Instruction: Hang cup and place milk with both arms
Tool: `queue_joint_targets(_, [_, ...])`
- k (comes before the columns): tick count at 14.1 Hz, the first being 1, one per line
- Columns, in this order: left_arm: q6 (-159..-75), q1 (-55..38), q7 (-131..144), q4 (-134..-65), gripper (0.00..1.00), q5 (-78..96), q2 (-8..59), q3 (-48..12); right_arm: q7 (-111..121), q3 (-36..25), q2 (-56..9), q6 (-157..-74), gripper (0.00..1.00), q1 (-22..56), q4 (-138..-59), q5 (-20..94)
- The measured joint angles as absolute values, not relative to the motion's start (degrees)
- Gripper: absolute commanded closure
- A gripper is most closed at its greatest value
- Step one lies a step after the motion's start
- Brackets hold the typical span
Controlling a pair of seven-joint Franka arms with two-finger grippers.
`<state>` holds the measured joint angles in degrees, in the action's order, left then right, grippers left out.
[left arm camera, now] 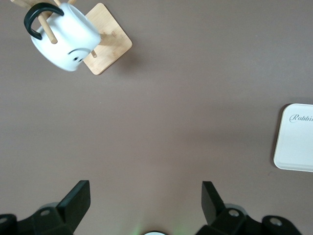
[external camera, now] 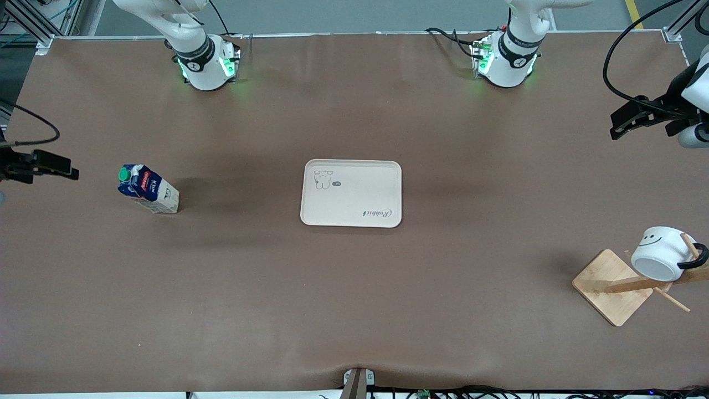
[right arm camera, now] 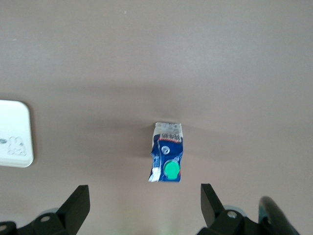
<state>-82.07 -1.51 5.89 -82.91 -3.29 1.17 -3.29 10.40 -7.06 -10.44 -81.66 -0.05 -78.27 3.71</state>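
The white cup (external camera: 659, 252) with a smiley face hangs by its black handle on a peg of a wooden rack (external camera: 609, 285), toward the left arm's end and nearer the front camera than the tray. It also shows in the left wrist view (left arm camera: 66, 34). The dark-blue milk carton (external camera: 147, 188) with a green cap stands on the table toward the right arm's end, and shows in the right wrist view (right arm camera: 166, 159). My left gripper (external camera: 620, 124) (left arm camera: 145, 191) is open, empty and high over the table's end. My right gripper (external camera: 69, 170) (right arm camera: 145, 192) is open, empty and high beside the milk.
A cream rectangular tray (external camera: 352, 194) with a rabbit drawing lies at the table's middle; its edge shows in both wrist views (left arm camera: 296, 147) (right arm camera: 14, 132). The rack's square wooden base (left arm camera: 110, 46) and slanted pegs stick out near the table's edge. Brown tabletop lies between them.
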Motion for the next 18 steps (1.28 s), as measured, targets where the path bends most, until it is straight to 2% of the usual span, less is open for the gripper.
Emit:
queue_joint_targets(5, [-82.1,-1.5,5.9,-83.0,0.00,-3.3,1.1,-3.3,6.3,-6.9,-3.2,-79.5,0.00,0.6,-81.3,3.5])
queue_joint_targets(8, [-82.1,-1.4,5.9,-83.3,0.00,-3.3,1.0,-3.3,6.2,-6.6,-2.0,-80.3,0.00,1.2,-84.0,0.2])
queue_joint_targets(13, [-82.1,-1.4,5.9,-83.8,0.00,-3.2,0.4,-3.2,6.1,-7.0,2.5,-86.0,0.00,0.9,-92.4,-0.7])
queue_joint_targets(18, [-82.1,-1.5,5.9,-84.2,0.00,-1.8,0.1,-3.2,6.1,-6.9,4.7,-85.5,0.00,0.9,-94.1,-0.7])
